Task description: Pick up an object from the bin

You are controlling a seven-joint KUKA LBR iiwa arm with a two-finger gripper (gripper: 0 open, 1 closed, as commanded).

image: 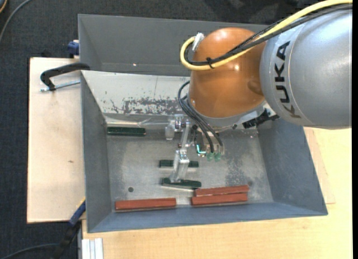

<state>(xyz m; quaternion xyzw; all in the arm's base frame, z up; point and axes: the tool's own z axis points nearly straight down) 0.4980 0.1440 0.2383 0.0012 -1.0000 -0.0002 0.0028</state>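
Gripper (181,173) sits low over a short dark-green flat bar (182,184) lying centre-front on the floor of the grey metal bin (92,140), just behind a red-brown flat bar (219,195); spread or pressed together cannot be told. Bar's long axis runs approx. left-right in view. Recommend closing across its narrow width, centred lengthwise, clear of the second dark-green bar (168,164) just behind.

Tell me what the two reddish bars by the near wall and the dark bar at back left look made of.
Left reddish bar and right reddish bar: matte brick-red with no glare, probably painted wood or plastic; can't tell which. Dark green bar at back left: even dark colour with a lighter top edge, plastic or painted wood, unclear.
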